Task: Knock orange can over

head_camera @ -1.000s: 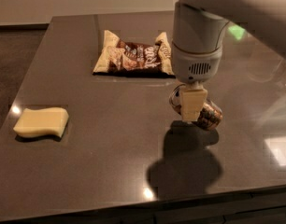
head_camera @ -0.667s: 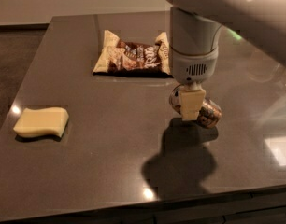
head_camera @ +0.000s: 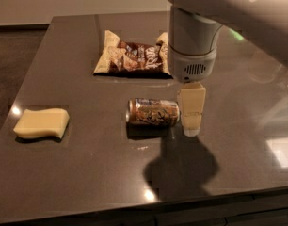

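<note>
The orange can [head_camera: 152, 112] lies on its side on the dark table [head_camera: 78, 173], near the middle, with its silver top pointing left. It has a brownish-orange body with dark lettering. My gripper [head_camera: 191, 126] hangs from the white arm just right of the can's base end, its cream fingers [head_camera: 192, 108] pointing down, close to or touching the can.
A brown-and-cream chip bag [head_camera: 133, 56] lies behind the can, partly hidden by the arm. A yellow sponge [head_camera: 41, 124] lies at the left. The table's front edge runs along the bottom and its left edge meets dark floor.
The can was tucked under and right of the gripper before; now it lies on its side to the left of the fingers. The view has not changed.
</note>
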You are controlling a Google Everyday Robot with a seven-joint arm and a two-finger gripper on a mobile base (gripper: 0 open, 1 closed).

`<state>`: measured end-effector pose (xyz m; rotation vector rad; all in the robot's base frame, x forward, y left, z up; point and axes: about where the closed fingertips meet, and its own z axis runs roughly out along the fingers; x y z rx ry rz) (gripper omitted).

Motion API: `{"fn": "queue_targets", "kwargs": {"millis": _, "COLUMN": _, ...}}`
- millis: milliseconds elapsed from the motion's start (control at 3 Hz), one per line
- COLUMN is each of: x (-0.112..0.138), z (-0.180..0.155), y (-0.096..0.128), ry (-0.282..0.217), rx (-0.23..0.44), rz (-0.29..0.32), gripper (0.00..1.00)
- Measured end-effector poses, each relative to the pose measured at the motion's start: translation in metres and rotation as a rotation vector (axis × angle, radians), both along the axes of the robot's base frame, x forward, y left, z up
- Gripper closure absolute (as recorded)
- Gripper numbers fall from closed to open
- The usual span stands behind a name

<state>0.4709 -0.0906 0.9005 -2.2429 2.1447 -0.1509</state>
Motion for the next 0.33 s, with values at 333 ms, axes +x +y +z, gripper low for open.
{"fn": "queue_targets", "kwargs": {"millis": 333, "x": 0.0000, "z": 0.0000, "y": 0.0000, "ry": 0.000, "rx": 0.000, "rz": 0.000, "gripper": 0.00}}
